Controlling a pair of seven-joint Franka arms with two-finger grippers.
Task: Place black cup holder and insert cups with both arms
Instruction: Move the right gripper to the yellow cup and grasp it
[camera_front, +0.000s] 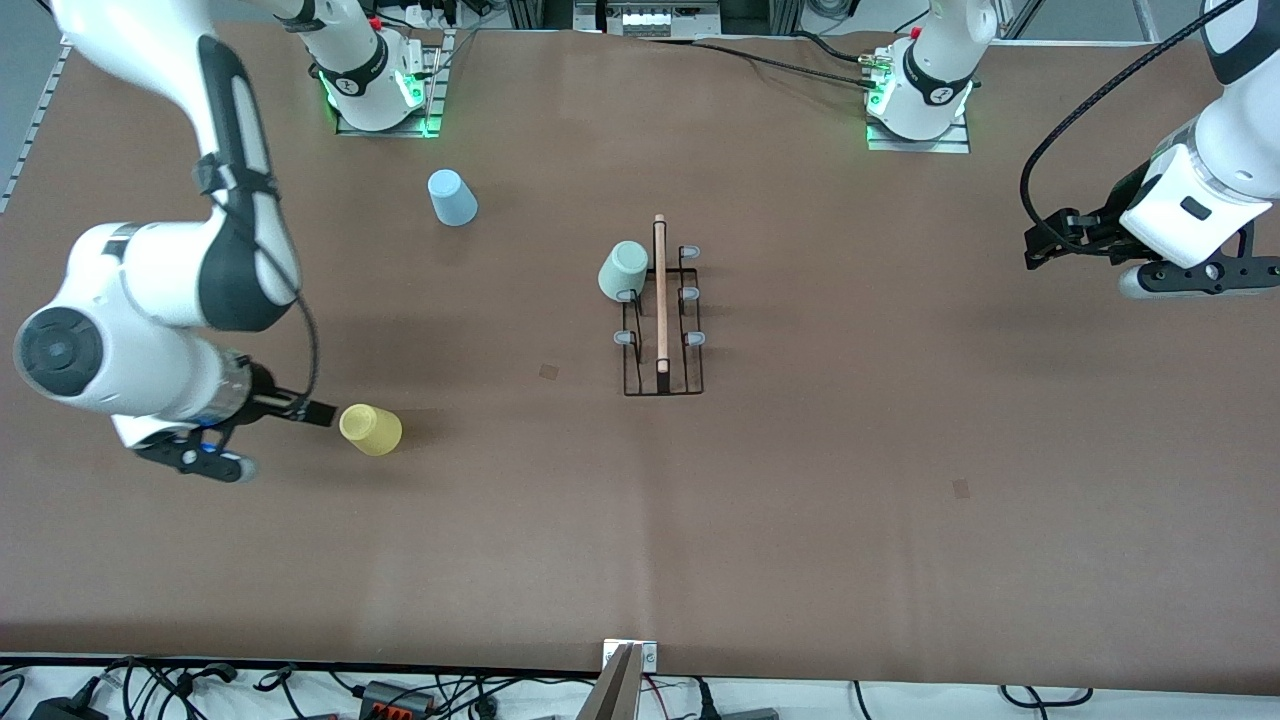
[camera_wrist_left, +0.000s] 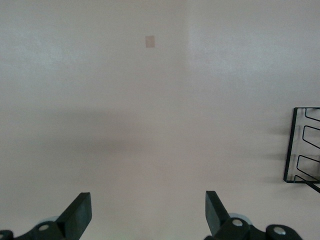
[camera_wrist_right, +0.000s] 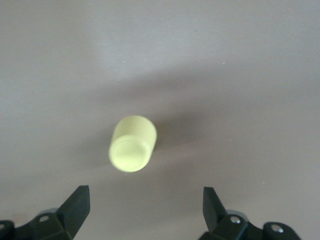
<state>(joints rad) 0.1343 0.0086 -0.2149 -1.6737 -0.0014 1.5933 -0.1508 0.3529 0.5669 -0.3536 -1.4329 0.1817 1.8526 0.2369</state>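
Observation:
The black cup holder (camera_front: 661, 330) stands mid-table with its wooden rod on top. The pale mint green cup (camera_front: 623, 270) hangs on one of its pegs, on the side toward the right arm's end. The light blue cup (camera_front: 452, 197) stands upside down, farther from the front camera and nearer the right arm's base. The yellow cup (camera_front: 371, 430) (camera_wrist_right: 132, 143) sits toward the right arm's end. My right gripper (camera_front: 318, 412) (camera_wrist_right: 145, 197) is open just beside it, the cup ahead of the fingertips and not between them. My left gripper (camera_front: 1040, 245) (camera_wrist_left: 148, 202) is open and holds nothing. It hangs over bare table at the left arm's end, with the holder's edge (camera_wrist_left: 302, 155) in its wrist view.
Brown paper covers the table (camera_front: 800, 520). Two small tape marks lie on it, one (camera_front: 549, 371) beside the holder and one (camera_front: 961, 488) nearer the front camera. Cables and plugs lie along the table's front edge (camera_front: 400, 690).

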